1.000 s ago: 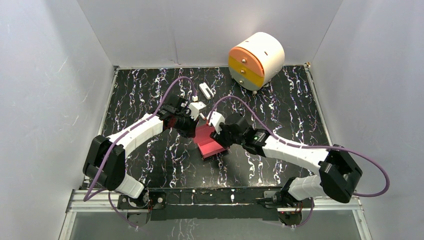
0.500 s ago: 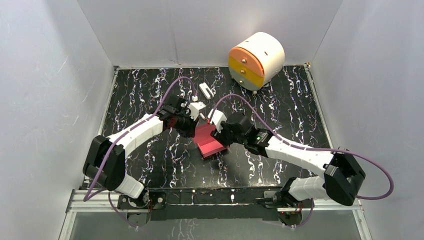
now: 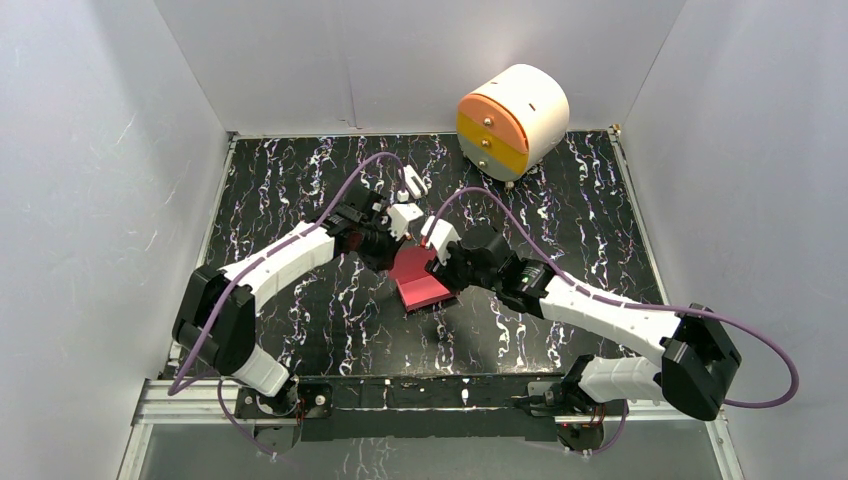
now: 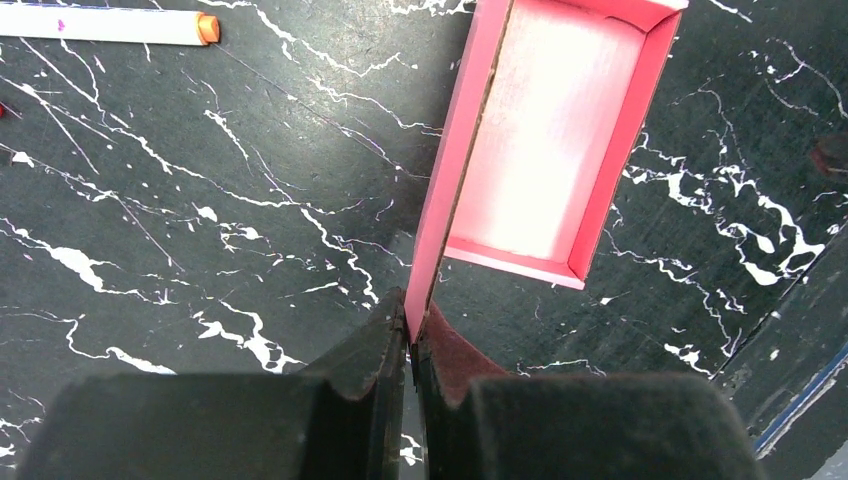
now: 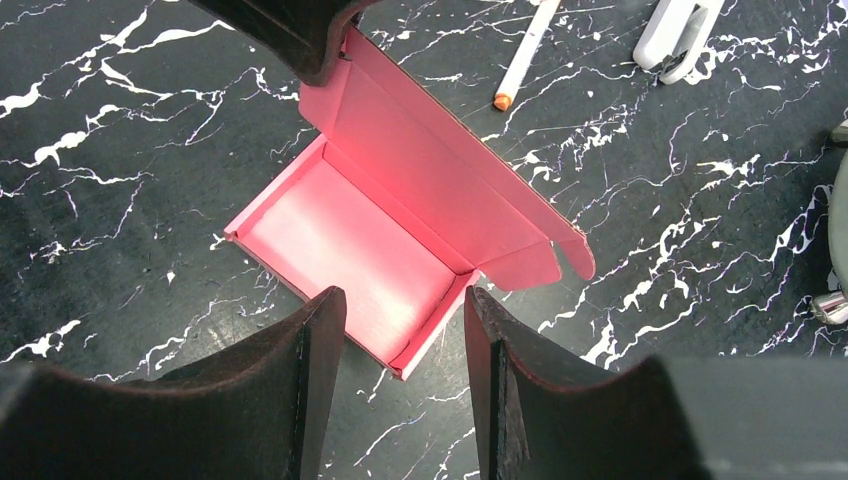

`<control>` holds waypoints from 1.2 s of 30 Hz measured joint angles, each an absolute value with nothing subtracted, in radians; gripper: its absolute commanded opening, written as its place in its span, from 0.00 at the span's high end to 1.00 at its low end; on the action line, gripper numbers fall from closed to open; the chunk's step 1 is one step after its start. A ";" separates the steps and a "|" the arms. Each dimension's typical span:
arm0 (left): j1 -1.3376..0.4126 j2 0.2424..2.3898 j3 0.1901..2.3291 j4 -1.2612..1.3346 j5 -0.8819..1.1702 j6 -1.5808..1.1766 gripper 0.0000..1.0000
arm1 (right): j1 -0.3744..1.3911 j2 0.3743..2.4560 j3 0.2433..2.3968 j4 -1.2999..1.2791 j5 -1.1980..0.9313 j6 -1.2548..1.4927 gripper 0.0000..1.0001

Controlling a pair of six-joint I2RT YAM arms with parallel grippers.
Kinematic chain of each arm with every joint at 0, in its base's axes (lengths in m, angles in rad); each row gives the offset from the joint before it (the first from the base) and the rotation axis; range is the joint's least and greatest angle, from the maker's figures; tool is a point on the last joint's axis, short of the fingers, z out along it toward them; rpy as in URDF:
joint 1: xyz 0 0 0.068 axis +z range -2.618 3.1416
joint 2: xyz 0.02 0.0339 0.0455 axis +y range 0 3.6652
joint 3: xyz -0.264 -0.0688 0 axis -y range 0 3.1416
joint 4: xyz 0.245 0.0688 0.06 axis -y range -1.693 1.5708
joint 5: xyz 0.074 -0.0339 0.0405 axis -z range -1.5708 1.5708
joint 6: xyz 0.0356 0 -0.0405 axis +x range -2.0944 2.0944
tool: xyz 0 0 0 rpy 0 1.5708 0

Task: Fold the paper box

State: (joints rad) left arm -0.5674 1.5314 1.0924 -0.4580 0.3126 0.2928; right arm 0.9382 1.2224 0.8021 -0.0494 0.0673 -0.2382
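Note:
The pink-red paper box (image 3: 420, 280) lies open in the middle of the black marbled table, its tray walls folded up and its lid raised. In the left wrist view the tray (image 4: 545, 150) is to the right of the upright lid panel (image 4: 455, 170). My left gripper (image 4: 412, 335) is shut on that lid's edge. In the right wrist view the box (image 5: 385, 225) lies below my right gripper (image 5: 405, 335), which is open above the tray's near corner and holds nothing. The left fingers (image 5: 300, 30) show at the lid's far end.
A round white drawer unit (image 3: 512, 120) with orange and yellow fronts stands at the back right. A white pen with an orange tip (image 5: 520, 60) and a small white clip-like object (image 5: 680, 35) lie behind the box. White walls enclose the table.
The right gripper has risen a little and the left one has shifted slightly, carrying the lid edge. The box has barely moved.

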 measured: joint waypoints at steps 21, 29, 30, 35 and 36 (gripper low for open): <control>-0.585 1.562 1.112 -0.450 0.292 0.348 0.80 | 0.915 1.229 0.750 -0.051 0.068 -0.238 0.45; -0.585 1.516 1.085 -0.422 0.270 0.341 0.61 | 0.846 1.227 0.738 -0.052 0.067 -0.238 0.45; -0.585 1.504 1.078 -0.414 0.269 0.339 0.60 | 0.833 1.223 0.738 -0.052 0.067 -0.238 0.45; -0.585 1.464 1.053 -0.385 0.259 0.327 0.50 | 0.782 1.203 0.738 -0.050 0.067 -0.238 0.45; -0.585 1.462 1.053 -0.381 0.254 0.321 0.49 | 0.770 1.202 0.738 -0.049 0.067 -0.238 0.45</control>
State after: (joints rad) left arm -0.5850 1.4624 1.0531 -0.3813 0.2543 0.3214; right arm 0.7704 1.2018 0.7383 -0.0494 0.0666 -0.2382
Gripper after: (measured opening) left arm 0.471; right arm 0.553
